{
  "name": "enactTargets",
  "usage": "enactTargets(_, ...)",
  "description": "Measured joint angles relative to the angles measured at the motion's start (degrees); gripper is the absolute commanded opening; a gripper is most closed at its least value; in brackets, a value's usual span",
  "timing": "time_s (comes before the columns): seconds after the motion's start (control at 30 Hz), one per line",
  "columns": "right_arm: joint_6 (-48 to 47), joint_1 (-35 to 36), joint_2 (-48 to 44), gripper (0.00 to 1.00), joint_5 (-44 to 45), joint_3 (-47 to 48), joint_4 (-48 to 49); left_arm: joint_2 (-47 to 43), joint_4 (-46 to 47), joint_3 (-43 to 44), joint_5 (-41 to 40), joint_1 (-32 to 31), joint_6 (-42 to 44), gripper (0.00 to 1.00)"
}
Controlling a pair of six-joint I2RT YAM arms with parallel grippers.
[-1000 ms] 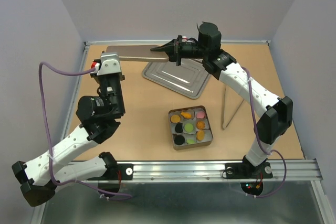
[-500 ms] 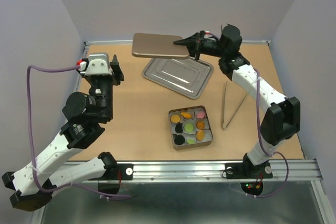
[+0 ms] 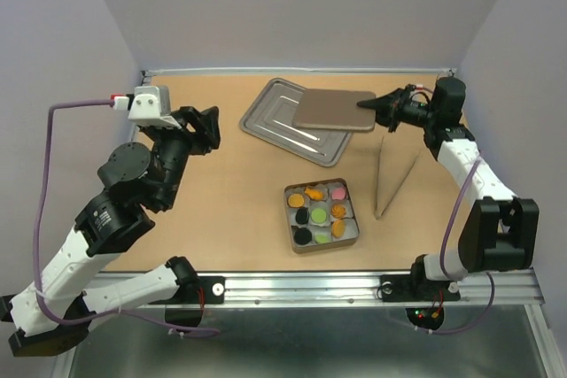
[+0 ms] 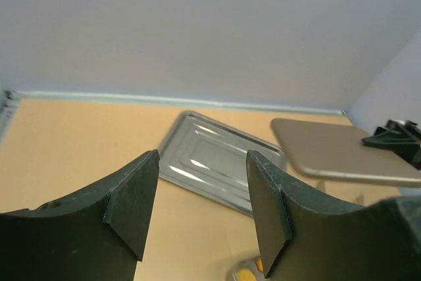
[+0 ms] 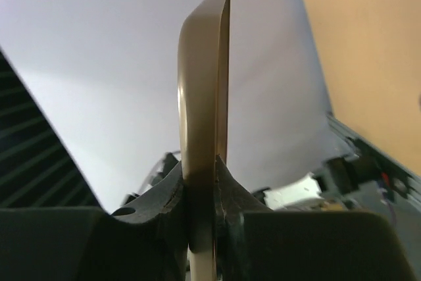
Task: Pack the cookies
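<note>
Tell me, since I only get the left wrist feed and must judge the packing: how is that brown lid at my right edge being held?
Observer: The right gripper is shut on one edge of the brown lid; the right wrist view shows both fingers clamping it.
Operator: And the cookies? I see only an orange sliver.
Observer: Nine cookies sit in the tin, three rows of three.
Operator: Anything else on the table?
Observer: A pair of tongs lies right of the tin, untouched.
</note>
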Motion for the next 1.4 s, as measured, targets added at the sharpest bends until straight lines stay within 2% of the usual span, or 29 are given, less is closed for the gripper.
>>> enactTargets(0.13,-13.09,1.68,-6.23,0.0,-0.96,-4.24,-12.07,3.26,-7.72,0.72,4.96,0.0,-9.9,0.66)
enactTargets(0.3,-30.71,3.54,-12.55,0.0,2.27,-4.17,-27.1,5.05,-9.94,-4.63,12.33,0.0,-19.96,0.66)
enactTargets(0.4,-45.99,6.88,-13.18,0.01,8.68,-2.62,-40.37,5.38,-10.21,-8.44,14.93,0.0,-23.87,0.66)
enactTargets(0.5,-55.93,9.64,-13.11,0.0,16.55,-1.77,-50.07,5.92,-9.97,-9.51,17.25,0.0,-26.4,0.66)
enactTargets(0.6,-62.18,10.75,-14.91,0.0,21.81,-1.99,-55.65,7.32,-8.55,-9.46,19.08,0.0,-27.36,0.66)
enactTargets(0.7,-65.61,12.35,-19.65,0.0,21.99,-6.23,-53.86,9.94,-7.65,-9.44,20.61,0.0,-27.8,0.66)
enactTargets(0.83,-64.72,13.81,-25.92,0.0,15.85,-17.66,-48.09,12.98,-6.1,-9.84,22.64,0.0,-28.85,0.65)
enactTargets(0.97,-63.25,14.32,-27.1,0.0,11.39,-23.69,-43.41,12.98,-3.98,-11.39,23.69,0.0,-30.1,0.65)
enactTargets(1.17,-62.4,15.28,-27.32,0.01,8.46,-26.08,-36.98,12.5,-1.22,-17.09,25.59,0.0,-33.31,0.65)
enactTargets(1.4,-62.03,15.58,-25.35,0.0,9.46,-26.05,-32.81,11.1,2.14,-23.82,28.5,0.0,-36.59,0.65)
